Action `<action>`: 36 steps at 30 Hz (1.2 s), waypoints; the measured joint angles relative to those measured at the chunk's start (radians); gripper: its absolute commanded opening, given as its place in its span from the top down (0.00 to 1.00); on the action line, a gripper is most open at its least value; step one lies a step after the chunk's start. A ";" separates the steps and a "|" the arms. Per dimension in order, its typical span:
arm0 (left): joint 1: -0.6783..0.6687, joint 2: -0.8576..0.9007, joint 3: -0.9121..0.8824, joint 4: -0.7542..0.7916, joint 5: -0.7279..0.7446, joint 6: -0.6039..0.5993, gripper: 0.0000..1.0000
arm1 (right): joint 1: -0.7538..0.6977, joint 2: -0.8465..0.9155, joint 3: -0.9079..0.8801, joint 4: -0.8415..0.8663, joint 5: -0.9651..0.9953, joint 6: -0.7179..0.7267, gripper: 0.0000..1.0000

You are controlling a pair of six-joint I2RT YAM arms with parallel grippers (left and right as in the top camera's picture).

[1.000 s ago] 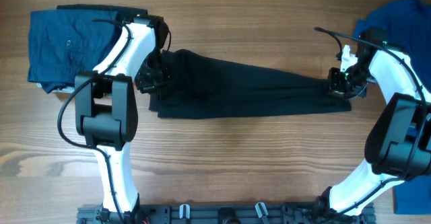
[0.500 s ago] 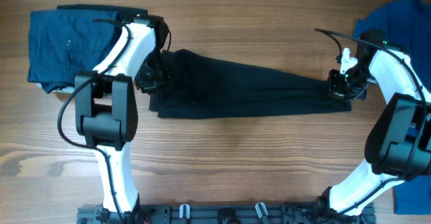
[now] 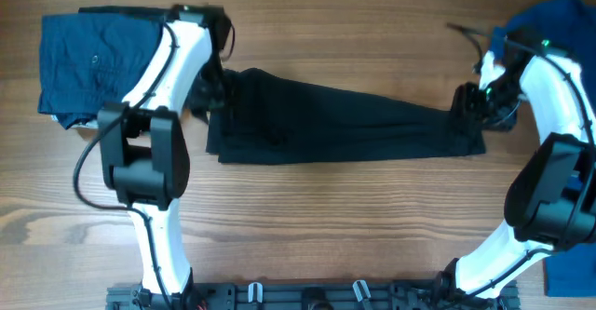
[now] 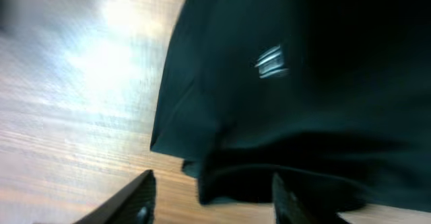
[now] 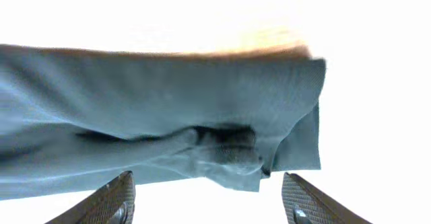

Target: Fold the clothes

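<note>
Change: both arms have drawn back from the shirt's ends since the earlier overhead picture, the left arm swinging toward 11 o'clock and the right toward 2 o'clock.
Shirt: large black short-sleeved shirt of soft fabric (image 3: 335,122), lying as a long, narrow folded band across the table's centre from 9 to 3 o'clock; its small white chest logo (image 4: 271,62) faces up.
Left gripper (image 3: 207,94): at the shirt's 9 o'clock end, fingers spread apart, holding nothing.
Right gripper (image 3: 466,105): at the 3 o'clock end, fingers spread wide, empty.
Why: the stretched band suggests each end was pulled taut, then let go.
Surroundings: folded navy garment (image 3: 93,59) at 10 o'clock; bright blue garment (image 3: 540,21) at 2 o'clock, just behind the right arm.
Obstacles: none on the wooden table (image 3: 326,217) toward 6 o'clock.
</note>
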 measured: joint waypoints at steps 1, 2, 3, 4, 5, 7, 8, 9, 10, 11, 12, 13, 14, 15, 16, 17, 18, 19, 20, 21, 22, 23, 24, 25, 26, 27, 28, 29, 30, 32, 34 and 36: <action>0.000 -0.017 0.043 0.005 0.000 0.000 0.39 | 0.000 -0.005 0.035 -0.017 -0.013 0.001 0.30; 0.000 -0.035 0.080 0.018 0.000 -0.001 0.44 | 0.000 -0.012 0.065 -0.031 -0.032 0.003 0.31; 0.000 -0.058 0.109 0.037 0.000 -0.001 0.55 | 0.000 -0.019 0.083 -0.041 -0.050 0.003 0.34; 0.000 -0.076 0.127 0.053 0.000 -0.003 0.76 | 0.000 -0.025 0.093 -0.045 -0.064 0.003 0.44; 0.000 -0.103 0.147 0.076 0.001 -0.002 0.92 | 0.000 -0.044 0.110 -0.053 -0.106 0.003 0.52; 0.000 -0.132 0.163 0.097 0.014 -0.004 0.96 | 0.003 -0.059 0.113 -0.054 -0.156 0.003 0.83; 0.000 -0.138 0.164 0.107 0.026 -0.004 0.96 | 0.006 -0.062 0.113 -0.052 -0.180 0.009 0.94; 0.000 -0.137 0.164 0.111 0.043 -0.003 0.96 | 0.013 -0.062 0.109 -0.042 -0.200 0.009 0.96; 0.000 -0.132 0.161 0.114 0.054 -0.003 0.96 | 0.019 -0.062 0.103 -0.033 -0.211 0.007 0.96; -0.002 -0.122 0.156 0.116 0.072 -0.003 0.96 | 0.028 -0.062 0.087 -0.013 -0.222 0.011 0.96; -0.004 -0.108 0.149 0.116 0.086 -0.003 0.96 | 0.038 -0.062 0.066 0.002 -0.233 0.010 0.96; -0.006 -0.097 0.144 0.116 0.095 -0.003 0.96 | 0.048 -0.062 0.040 0.017 -0.241 0.010 0.96; -0.011 -0.079 0.135 0.118 0.104 -0.004 0.96 | 0.056 -0.062 0.016 0.035 -0.245 0.010 0.96; -0.016 -0.061 0.123 0.121 0.110 -0.003 0.96 | 0.068 -0.062 -0.026 0.061 -0.251 0.011 0.96; -0.023 -0.043 0.109 0.124 0.116 0.000 0.96 | 0.075 -0.062 -0.055 0.082 -0.254 0.010 0.96; -0.031 -0.023 0.095 0.126 0.121 0.001 0.96 | 0.085 -0.062 -0.090 0.108 -0.257 0.010 0.96; -0.039 -0.005 0.080 0.134 0.124 0.004 0.96 | 0.092 -0.062 -0.126 0.143 -0.259 0.010 0.96; -0.043 0.007 0.069 0.141 0.127 0.004 0.96 | 0.097 -0.062 -0.152 0.172 -0.262 0.010 0.96; -0.050 0.019 0.053 0.155 0.129 0.004 0.96 | 0.102 -0.062 -0.187 0.209 -0.266 0.010 0.96; -0.055 0.026 0.036 0.175 0.131 0.004 0.96 | 0.105 -0.062 -0.217 0.240 -0.269 0.010 0.96; -0.059 0.028 0.024 0.187 0.132 0.004 0.96 | 0.106 -0.062 -0.236 0.256 -0.271 0.010 0.96; -0.061 0.028 0.007 0.206 0.135 0.005 0.96 | 0.106 -0.062 -0.254 0.266 -0.271 0.006 0.96; -0.061 0.028 -0.006 0.218 0.136 0.005 0.96 | 0.106 -0.062 -0.260 0.268 -0.272 0.006 0.96; -0.061 0.028 -0.019 0.226 0.136 0.005 0.96 | 0.105 -0.062 -0.261 0.269 -0.274 0.003 0.95; -0.061 0.028 -0.031 0.231 0.137 0.005 0.96 | 0.104 -0.062 -0.259 0.270 -0.275 0.003 0.93; -0.061 0.028 -0.044 0.236 0.135 0.005 0.96 | 0.103 -0.063 -0.256 0.269 -0.277 0.002 0.90; -0.061 0.028 -0.053 0.239 0.135 0.005 0.96 | 0.102 -0.064 -0.251 0.262 -0.278 0.002 0.81; -0.060 0.028 -0.066 0.246 0.134 0.005 0.96 | 0.100 -0.067 -0.243 0.257 -0.278 0.001 0.69; -0.060 0.028 -0.077 0.252 0.134 0.005 0.96 | 0.097 -0.072 -0.237 0.257 -0.280 -0.003 0.66; -0.060 0.028 -0.094 0.266 0.131 0.005 0.96 | 0.094 -0.084 -0.226 0.258 -0.281 -0.006 0.61; -0.060 0.028 -0.108 0.280 0.130 0.005 0.96 | 0.093 -0.095 -0.223 0.258 -0.282 -0.027 0.53; -0.060 0.028 -0.113 0.286 0.127 0.008 0.96 | 0.098 -0.097 -0.223 0.257 -0.282 -0.022 0.53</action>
